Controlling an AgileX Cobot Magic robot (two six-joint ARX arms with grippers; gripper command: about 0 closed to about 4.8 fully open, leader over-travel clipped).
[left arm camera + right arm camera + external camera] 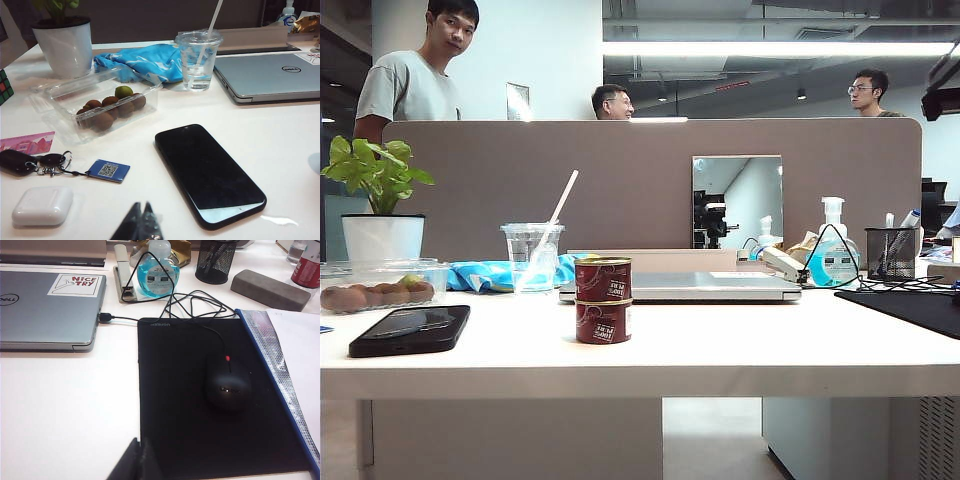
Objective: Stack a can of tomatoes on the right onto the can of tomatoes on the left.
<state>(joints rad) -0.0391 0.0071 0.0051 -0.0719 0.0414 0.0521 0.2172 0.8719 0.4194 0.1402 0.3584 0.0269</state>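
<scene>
Two dark-red tomato cans (603,300) stacked. Left gripper (139,222) pinched together, empty, black phone (207,175) beside. Right gripper (138,460) pinched together, empty, at black mousepad (190,390) edge.

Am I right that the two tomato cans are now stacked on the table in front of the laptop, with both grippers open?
Not quite: the cans are stacked in front of the laptop, as the exterior view shows, but the wrist views show the left gripper and right gripper shut, away from them.
</scene>
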